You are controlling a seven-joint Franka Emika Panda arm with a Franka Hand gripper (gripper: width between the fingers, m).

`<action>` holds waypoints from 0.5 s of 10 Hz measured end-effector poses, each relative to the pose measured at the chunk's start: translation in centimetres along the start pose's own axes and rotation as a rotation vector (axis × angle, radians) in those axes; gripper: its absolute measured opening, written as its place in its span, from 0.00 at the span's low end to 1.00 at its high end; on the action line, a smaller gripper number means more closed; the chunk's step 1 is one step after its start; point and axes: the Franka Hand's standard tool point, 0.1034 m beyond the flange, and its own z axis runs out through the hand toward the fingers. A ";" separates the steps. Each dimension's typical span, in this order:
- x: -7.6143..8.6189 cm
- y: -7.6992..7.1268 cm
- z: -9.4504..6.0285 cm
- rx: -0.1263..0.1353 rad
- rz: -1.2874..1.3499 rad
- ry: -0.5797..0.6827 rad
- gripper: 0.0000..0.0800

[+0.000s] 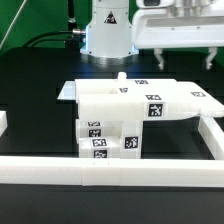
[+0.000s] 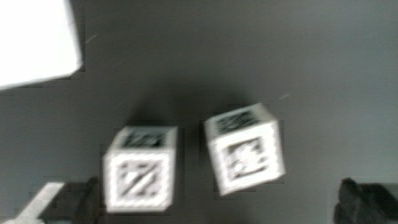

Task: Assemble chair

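Black tabletop [image 1: 35, 95] lies under the gripper [image 1: 180, 55], which hangs in the frame's upper right, fingers spread wide and empty. The chair [image 1: 135, 110] pieces sit stacked lower, toward centre, their long side running across the frame. Two tagged blocks [image 2: 246, 150] show between the fingers in the wrist view.

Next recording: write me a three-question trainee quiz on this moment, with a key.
1. True or false: the robot's two-finger gripper holds nothing.
2. The white blocky plastic chair pieces carry: A) red stripes; B) black-and-white square tags; C) no markings.
3. How many tagged white blocks does the wrist view show?
Key: 1 true; 2 B; 3 two.
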 end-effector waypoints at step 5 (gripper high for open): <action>0.5 -0.9 1.8 -0.013 -0.031 0.004 0.81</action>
